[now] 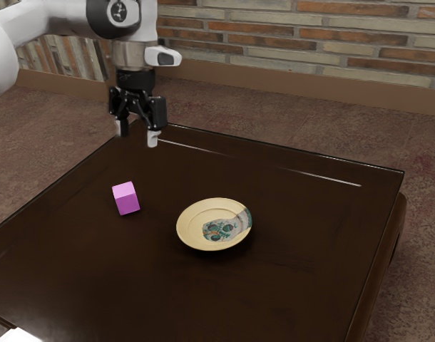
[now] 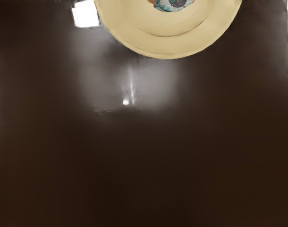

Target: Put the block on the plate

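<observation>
White item (image 1: 18, 336), bright and cut off by the picture's lower edge, its kind not to be told; set at the near left of the exterior view. Robot arm (image 1: 53, 18), smooth white casing with a metal collar near the hand, extended from the upper left. Block (image 1: 125, 199), cube-shaped, plain-faced, pale pink above and deeper purple at the side; rested on the table (image 1: 303, 285), well apart from the hand and not touching the plate. Gripper (image 1: 137, 137), black, angular linkages, fingertips partly pale; held raised above the table, its jaws parted wide, with nothing gripped between them. Plate (image 1: 192, 229), round, cream, shallow, with a raised rim; decorated with a skull-like motif in teal, orange and grey; placed on the table to the exterior view's right of the block, its bare rim also seen in the wrist view. Table, dark brown, flat and glossy, marked by pale streaks of glare. Floor (image 1: 424, 271), mottled brown, rough-looking. Wall (image 1: 310, 35), faced in long, narrow bricks of orange and greyish cream, footed by a plain brown band.
</observation>
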